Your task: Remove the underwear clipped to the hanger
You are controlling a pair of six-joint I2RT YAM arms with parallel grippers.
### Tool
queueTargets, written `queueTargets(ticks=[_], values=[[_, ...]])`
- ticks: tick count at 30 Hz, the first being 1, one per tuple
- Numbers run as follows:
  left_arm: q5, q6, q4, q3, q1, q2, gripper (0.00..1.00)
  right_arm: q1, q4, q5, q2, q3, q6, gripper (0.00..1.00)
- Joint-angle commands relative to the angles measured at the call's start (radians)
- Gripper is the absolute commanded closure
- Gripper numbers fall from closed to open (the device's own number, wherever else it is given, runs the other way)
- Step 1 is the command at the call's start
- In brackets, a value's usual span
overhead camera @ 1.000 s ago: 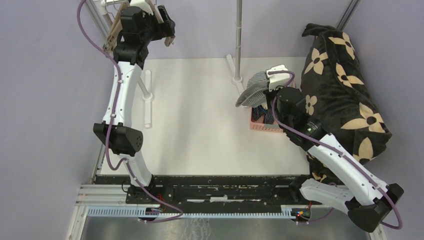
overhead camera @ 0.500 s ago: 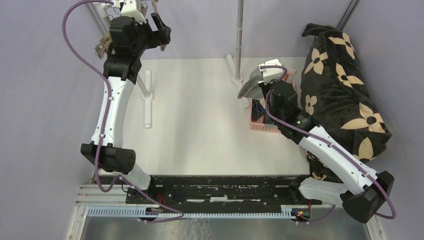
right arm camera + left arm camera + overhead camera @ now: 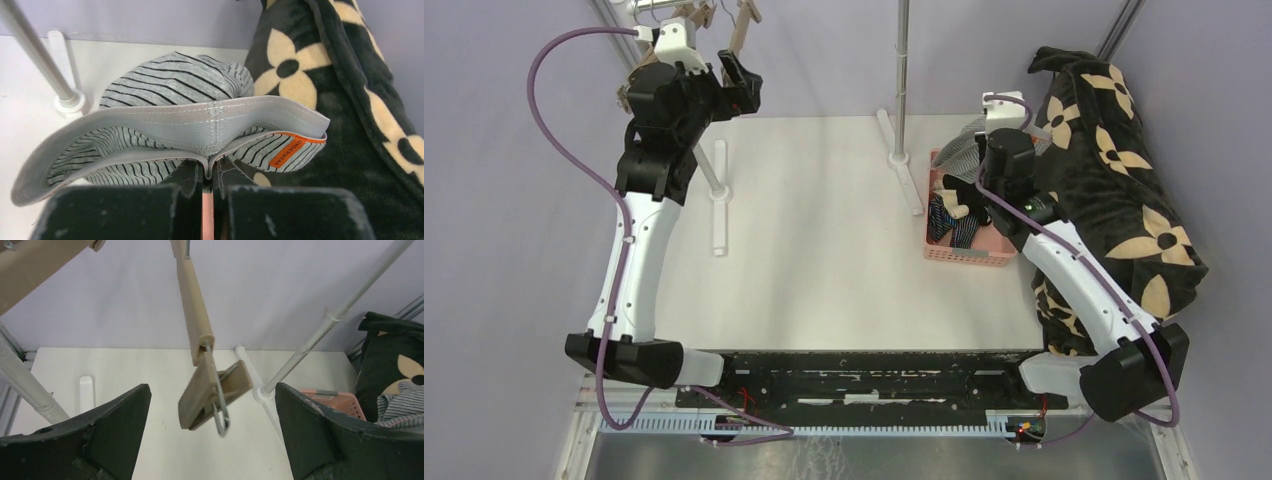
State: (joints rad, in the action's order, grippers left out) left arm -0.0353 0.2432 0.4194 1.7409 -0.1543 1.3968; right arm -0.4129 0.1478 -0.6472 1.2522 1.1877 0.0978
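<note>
my right gripper (image 3: 207, 186) pinches the grey striped underwear (image 3: 190, 120) above the pink basket (image 3: 969, 257); far left of the basket, my left gripper (image 3: 211, 386) gapes wide before a wooden clip (image 3: 192, 405).

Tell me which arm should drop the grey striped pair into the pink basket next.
Right. The right gripper is shut on the grey striped underwear, right at the pink basket. The left gripper is open and empty, up at a bare hanger clip, far from it.
</note>
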Motion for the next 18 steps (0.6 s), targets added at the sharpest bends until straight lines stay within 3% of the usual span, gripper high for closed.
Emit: queueTargets(ticks=[1,10,18], values=[[-0.002,-0.007,-0.052,-0.004,-0.01,-0.089,0.01,0.064,0.029,0.099,0.025,0.044,-0.1,0.99],[0.006,-0.013,-0.009,-0.069,-0.032,-0.199,0.01,0.112,0.099,0.271,0.094,-0.011,-0.233,0.99],[-0.041,0.012,0.006,-0.12,-0.039,-0.286,0.01,0.113,0.141,0.287,0.137,-0.11,-0.303,0.99]])
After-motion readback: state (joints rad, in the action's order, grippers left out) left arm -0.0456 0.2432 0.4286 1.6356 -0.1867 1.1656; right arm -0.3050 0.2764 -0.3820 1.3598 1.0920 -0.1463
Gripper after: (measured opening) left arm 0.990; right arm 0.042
